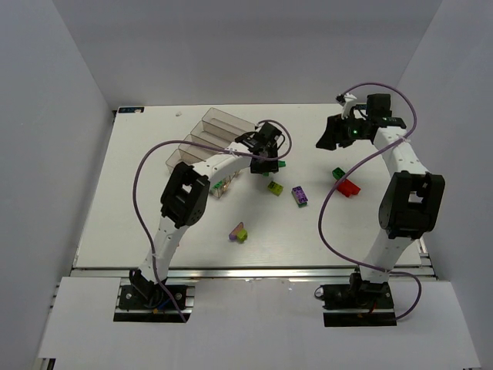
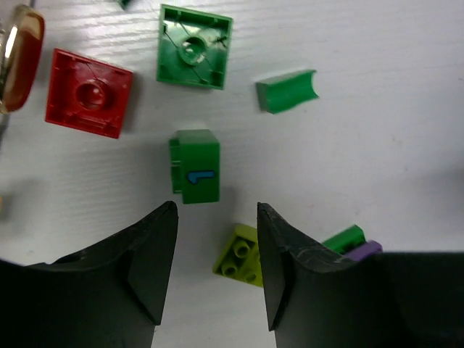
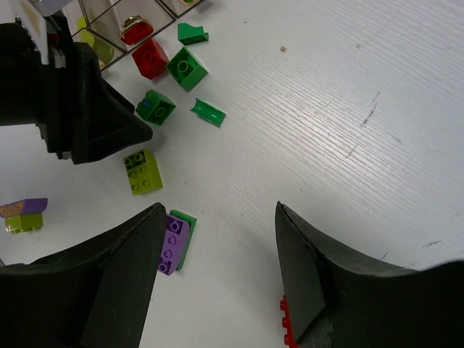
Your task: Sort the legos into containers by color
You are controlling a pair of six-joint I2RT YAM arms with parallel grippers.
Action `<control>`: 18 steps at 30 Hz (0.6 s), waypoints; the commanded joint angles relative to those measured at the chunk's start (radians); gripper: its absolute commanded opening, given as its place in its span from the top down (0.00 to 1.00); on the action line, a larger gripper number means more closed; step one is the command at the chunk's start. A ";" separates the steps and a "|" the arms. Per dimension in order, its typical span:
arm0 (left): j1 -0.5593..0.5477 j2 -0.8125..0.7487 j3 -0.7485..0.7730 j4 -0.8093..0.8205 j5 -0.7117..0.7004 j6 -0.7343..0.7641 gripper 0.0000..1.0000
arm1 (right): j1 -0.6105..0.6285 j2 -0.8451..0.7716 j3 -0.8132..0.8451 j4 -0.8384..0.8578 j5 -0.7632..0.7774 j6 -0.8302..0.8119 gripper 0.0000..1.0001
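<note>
Top external: four containers [image 1: 219,121], two purple legos [image 1: 300,195]

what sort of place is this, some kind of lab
Most likely a robotics lab test cell: a white table enclosed by plain grey panels, a left arm and right arm bolted at its near edge, and toy bricks scattered beside a clear stepped tray of bins.

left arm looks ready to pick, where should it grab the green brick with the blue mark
Probably the green brick by its two flat side faces, from straight above: it sits flat with clear space either side for the jaws.
</note>
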 commanded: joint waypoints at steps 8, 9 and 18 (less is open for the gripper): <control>-0.006 0.054 0.154 -0.108 -0.133 0.042 0.41 | -0.012 -0.040 0.012 0.006 -0.041 -0.002 0.34; -0.006 0.052 0.142 -0.096 -0.133 0.046 0.41 | -0.012 -0.040 0.010 0.006 -0.040 -0.002 0.34; -0.006 0.121 0.191 -0.087 -0.127 0.064 0.44 | -0.014 -0.037 0.015 0.007 -0.040 -0.001 0.34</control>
